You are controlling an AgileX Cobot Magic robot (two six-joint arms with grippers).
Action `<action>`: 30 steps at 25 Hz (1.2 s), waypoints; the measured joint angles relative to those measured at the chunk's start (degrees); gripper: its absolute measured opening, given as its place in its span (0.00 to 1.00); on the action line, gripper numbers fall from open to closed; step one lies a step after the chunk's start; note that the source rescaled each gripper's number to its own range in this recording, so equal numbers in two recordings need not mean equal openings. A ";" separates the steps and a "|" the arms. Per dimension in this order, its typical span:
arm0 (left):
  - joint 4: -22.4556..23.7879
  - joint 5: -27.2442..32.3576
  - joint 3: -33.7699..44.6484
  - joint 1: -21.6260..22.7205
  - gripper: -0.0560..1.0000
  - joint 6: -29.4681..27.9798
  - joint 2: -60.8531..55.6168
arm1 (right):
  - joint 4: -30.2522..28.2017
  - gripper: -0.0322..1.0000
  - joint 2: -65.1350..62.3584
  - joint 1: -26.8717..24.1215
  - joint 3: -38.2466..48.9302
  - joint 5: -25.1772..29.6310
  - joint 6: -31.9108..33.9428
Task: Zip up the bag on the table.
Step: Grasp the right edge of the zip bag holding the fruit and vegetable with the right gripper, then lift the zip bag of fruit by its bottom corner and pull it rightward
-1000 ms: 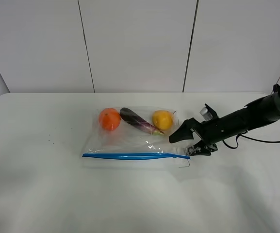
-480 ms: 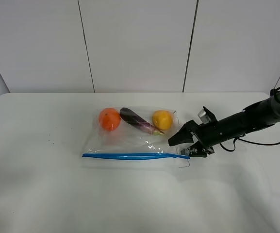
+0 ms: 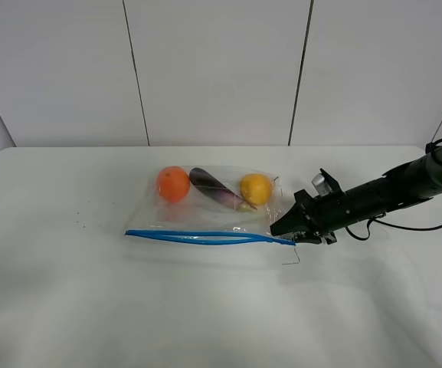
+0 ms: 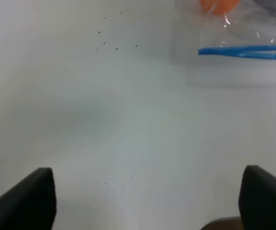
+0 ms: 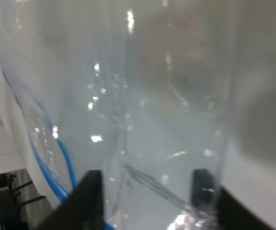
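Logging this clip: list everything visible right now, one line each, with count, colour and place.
bag: one, clear with a blue zipper strip, lying mid-table
orange: one, orange, inside the bag, left end
eggplant: one, purple, inside the bag, between orange and lemon
lemon: one, yellow, inside the bag, right end
table: one, white, under everything
wall panels: white, behind the table
right pincer: one, black, closing on the bag's right end at the zipper
left pincer: one, black, open over the table near the bag's left end; seen only in its wrist view
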 joint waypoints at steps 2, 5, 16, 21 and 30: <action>0.00 0.00 0.00 0.00 1.00 0.00 0.00 | 0.00 0.18 0.00 0.00 0.00 0.22 -0.02; 0.00 0.00 0.00 0.00 1.00 0.00 0.00 | 0.15 0.03 0.00 -0.05 0.00 1.14 -0.57; 0.00 0.00 0.00 0.00 1.00 0.00 0.00 | 2.64 0.03 0.00 -1.26 0.00 9.72 -1.62; 0.00 0.00 0.00 0.00 1.00 0.00 0.00 | 6.28 0.03 0.00 -1.31 0.00 10.53 -1.48; 0.00 0.00 0.00 0.00 1.00 0.00 0.00 | 8.52 0.03 -1.35 -1.31 0.00 10.46 2.06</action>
